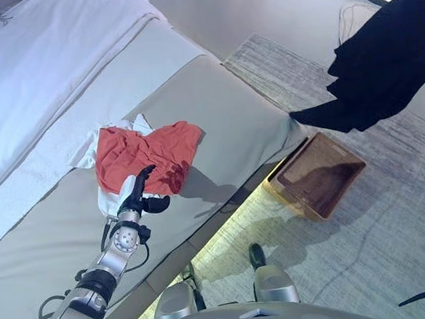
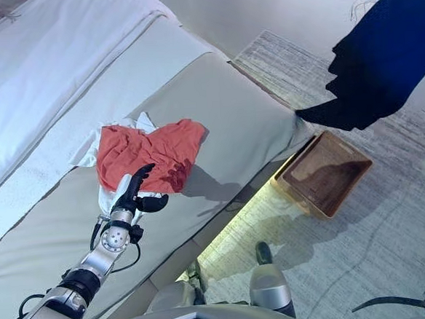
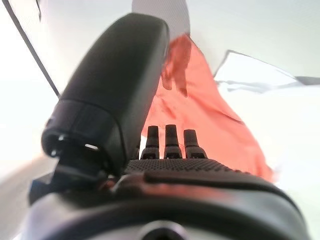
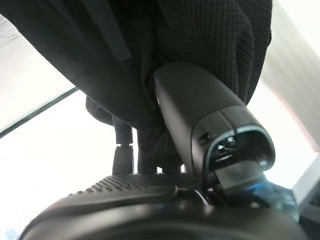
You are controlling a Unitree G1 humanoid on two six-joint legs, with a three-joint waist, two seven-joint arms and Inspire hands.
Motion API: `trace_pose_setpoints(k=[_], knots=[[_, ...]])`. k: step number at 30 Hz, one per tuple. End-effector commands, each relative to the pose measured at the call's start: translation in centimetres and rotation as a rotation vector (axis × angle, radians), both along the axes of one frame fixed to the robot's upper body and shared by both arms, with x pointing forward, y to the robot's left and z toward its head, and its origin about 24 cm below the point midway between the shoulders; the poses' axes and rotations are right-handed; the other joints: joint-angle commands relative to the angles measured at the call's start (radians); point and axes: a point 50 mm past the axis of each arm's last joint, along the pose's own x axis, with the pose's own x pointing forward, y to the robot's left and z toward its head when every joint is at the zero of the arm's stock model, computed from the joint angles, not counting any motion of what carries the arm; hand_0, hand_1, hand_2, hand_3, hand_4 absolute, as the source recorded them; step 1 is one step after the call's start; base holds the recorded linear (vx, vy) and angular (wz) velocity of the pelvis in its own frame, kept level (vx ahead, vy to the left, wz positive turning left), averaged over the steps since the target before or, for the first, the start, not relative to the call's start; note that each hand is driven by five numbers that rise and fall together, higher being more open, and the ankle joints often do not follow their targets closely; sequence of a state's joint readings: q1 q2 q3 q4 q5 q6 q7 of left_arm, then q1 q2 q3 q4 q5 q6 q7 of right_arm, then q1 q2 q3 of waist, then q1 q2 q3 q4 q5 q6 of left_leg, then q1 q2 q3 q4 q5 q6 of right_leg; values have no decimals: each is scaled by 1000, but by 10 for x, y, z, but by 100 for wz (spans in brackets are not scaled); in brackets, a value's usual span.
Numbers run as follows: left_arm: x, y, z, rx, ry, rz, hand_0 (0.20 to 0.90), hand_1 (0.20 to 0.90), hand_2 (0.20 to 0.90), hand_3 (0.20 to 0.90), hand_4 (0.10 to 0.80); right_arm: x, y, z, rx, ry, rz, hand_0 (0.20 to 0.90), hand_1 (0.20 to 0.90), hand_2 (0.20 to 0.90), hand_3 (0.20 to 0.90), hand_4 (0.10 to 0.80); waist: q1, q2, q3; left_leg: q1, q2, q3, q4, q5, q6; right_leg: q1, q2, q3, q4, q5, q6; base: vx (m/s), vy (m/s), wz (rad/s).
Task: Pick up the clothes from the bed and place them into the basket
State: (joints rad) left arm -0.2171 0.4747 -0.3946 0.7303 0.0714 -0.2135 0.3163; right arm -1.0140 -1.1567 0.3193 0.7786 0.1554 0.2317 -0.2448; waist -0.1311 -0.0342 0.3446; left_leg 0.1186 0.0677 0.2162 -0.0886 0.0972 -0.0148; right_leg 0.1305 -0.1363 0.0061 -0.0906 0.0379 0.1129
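The right hand (image 4: 165, 150) grips a black garment (image 1: 381, 60) above the empty basket (image 1: 317, 175); the left hand (image 1: 138, 194), fingers relaxed, reaches the red garment (image 1: 150, 153) on the bed (image 1: 232, 121).

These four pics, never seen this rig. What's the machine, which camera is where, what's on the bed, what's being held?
It is a two-legged humanoid robot with two arms ending in dark fingered hands. The two wide views come from a stereo camera on its head, looking down. The other two sit on the wrists, looking along each hand.

On the bed lie a red garment and a white cloth partly under it. The left hand reaches over the red garment's near edge, fingers straight, gripping nothing.

The right hand is shut on a black garment, which hangs in the air above the carpet, beyond the brown basket. The basket stands on the floor beside the bed and looks empty.
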Motion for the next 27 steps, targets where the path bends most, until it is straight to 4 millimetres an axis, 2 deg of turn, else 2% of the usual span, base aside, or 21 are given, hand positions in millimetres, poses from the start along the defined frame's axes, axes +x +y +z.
trace_pose_setpoints(k=[1, 7, 12, 16, 19, 27], knots=[[-9, 3, -10, 33, 26, -5, 900, 900, 900, 900, 800, -15, -1, 24, -129, -45, 6, 300, 300, 300, 200, 100, 17, -19, -249, 56, 62, -1, 1, -138, -62, -77, 32, 22, 21, 21, -15, -27, -22, -13], [1, -6, -9, 3, 31, -10, 900, 900, 900, 900, 800, 2, 5, -13, -77, 129, 89, 300, 300, 300, 200, 100, 3, -13, -234, 55, 64, 10, 1, -136, -63, -98, 42, 30, 31, 23, -23, -41, -17, -8], [4, -14, -10, -13, 36, -19, 900, 900, 900, 900, 800, 14, 8, -43, 18, 209, 133, 300, 300, 300, 200, 100, 6, -6, -223, 53, 65, 13, 1, -135, -65, -101, 44, 25, 27, 23, -28, -42, -15, -8], [5, -19, -12, -19, 40, -32, 900, 900, 900, 900, 800, 19, 6, -80, 95, 280, 126, 300, 300, 300, 200, 100, 17, 3, -213, 56, 66, 15, 1, -135, -66, -96, 41, 15, 21, 24, -31, -14, -24, 1], [5, -19, -13, -24, 46, -35, 900, 900, 900, 900, 800, 19, 3, -100, 134, 329, 107, 300, 300, 300, 200, 100, 25, 9, -208, 58, 66, 15, 1, -134, -66, -92, 40, 9, 16, 26, -32, 1, -44, 1], [6, -20, -11, -26, 40, -54, 900, 900, 900, 900, 800, 13, -5, -122, 162, 381, 51, 300, 300, 300, 200, 100, 40, 25, -187, 45, 61, 2, 1, -129, -68, -101, 34, -5, 10, 32, -31, -20, -30, 5]])
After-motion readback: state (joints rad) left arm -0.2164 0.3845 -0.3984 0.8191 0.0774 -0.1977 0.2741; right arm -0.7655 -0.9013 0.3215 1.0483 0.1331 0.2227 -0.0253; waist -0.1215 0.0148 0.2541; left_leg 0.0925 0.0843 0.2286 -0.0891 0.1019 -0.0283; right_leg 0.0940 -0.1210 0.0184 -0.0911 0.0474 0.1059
